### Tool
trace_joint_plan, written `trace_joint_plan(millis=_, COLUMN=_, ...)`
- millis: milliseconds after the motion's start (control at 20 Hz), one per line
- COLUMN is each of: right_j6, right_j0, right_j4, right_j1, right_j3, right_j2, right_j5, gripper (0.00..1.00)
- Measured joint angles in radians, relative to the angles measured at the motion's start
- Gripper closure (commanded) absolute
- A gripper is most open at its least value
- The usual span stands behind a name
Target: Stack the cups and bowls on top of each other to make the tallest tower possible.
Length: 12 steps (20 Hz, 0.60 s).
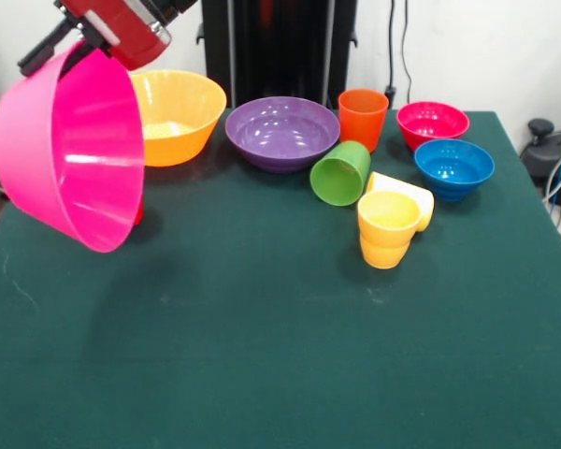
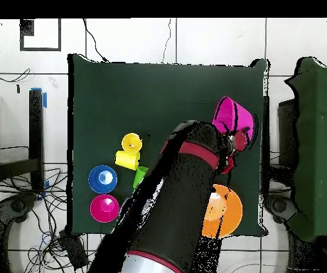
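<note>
A red robot arm (image 1: 122, 28) holds a big pink bowl (image 1: 70, 150) tilted above the green surface (image 1: 280, 355). Its jaws are clamped on the bowl's rim. An orange bowl (image 1: 178, 114) sits behind

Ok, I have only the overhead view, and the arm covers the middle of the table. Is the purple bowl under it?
Observer: Yes. The purple bowl stands upright and empty, between the orange bowl and the orange cup.
Operator: And the green cup, is it upright?
Observer: No. The green cup lies on its side, its mouth toward the front camera.
Operator: How is the hot pink bowl held?
Observer: The gripper holds the hot pink bowl by its rim. The bowl hangs tilted, its mouth partly toward the front camera.
</note>
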<state>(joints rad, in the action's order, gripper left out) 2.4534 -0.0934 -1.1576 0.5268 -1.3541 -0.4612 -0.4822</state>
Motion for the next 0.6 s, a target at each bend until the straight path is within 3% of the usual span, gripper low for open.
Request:
trace_joint_plan(millis=250, right_j6=0.133, right_j0=-0.050, right_j4=-0.006, right_j1=-0.058, right_j3=0.040, right_j2=-0.083, right_j5=-0.025, gripper=1.00)
trace_joint_plan(millis=600, right_j6=0.308, right_j0=-0.116, right_j4=-0.016, right_j1=-0.163, right_j3=0.103, right_j2=-0.211, right_j5=-0.176, gripper=1.00)
